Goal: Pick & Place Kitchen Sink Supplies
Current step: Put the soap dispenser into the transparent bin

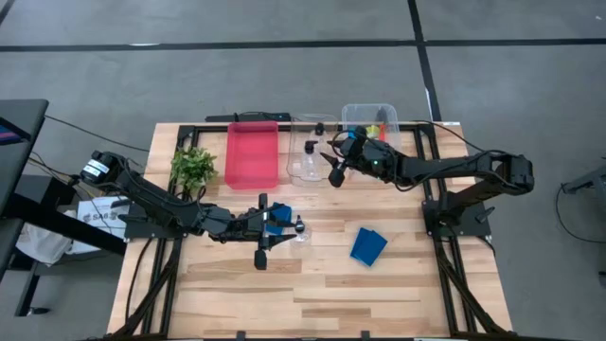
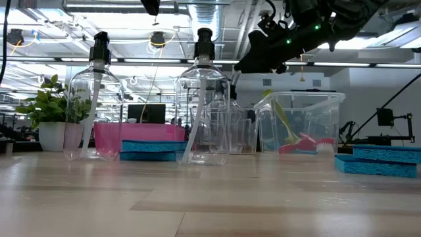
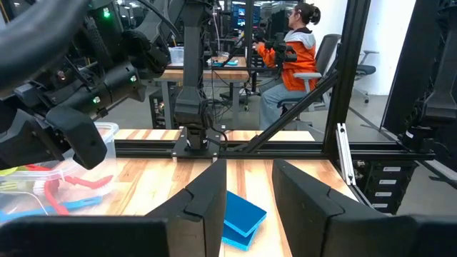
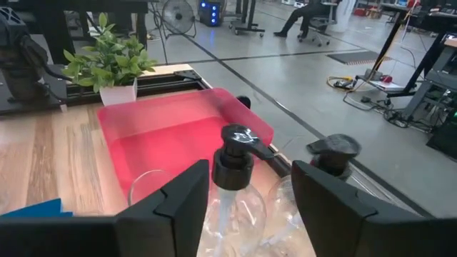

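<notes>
High view, left arm: it reaches from the left side to the middle of the bench (image 1: 312, 284); the left gripper (image 1: 268, 230) is high over a stack of two blue sponges (image 1: 277, 219), with a small clear bottle (image 1: 301, 230) just beside it.
High view, right arm: the right gripper (image 1: 333, 161) is above a clear bin (image 1: 308, 161) at the far side, where another bottle (image 1: 310, 163) stands.
High view, other things: a second stack of two sponges lies alone on the bench, to the right of the middle. A red tray (image 1: 252, 153) sits between a green plant (image 1: 192, 167) and the clear bin. A second bin (image 1: 369, 117) holds the brushes (image 1: 376, 127).
Low view: two pump bottles (image 2: 204, 105) stand upright on the bench, a stack of two sponges lies between and behind them, the other stack (image 2: 378, 161) is at the right. A bin (image 2: 301, 123) holds red and yellow-green brushes (image 2: 296, 141).
Left wrist view: the left gripper (image 3: 247, 196) has its fingers spread apart, nothing between them. Two stacked sponges lie ahead on the bench. A person (image 3: 289, 61) sits at a desk in the room behind.
Right wrist view: the right gripper (image 4: 250, 193) is released, fingers wide, and the black pump top (image 4: 238, 153) of a bottle stands between them without touching. A second pump top (image 4: 333, 151) is just beside, the red tray (image 4: 171, 135) and the plant (image 4: 111, 64) are farther off.
</notes>
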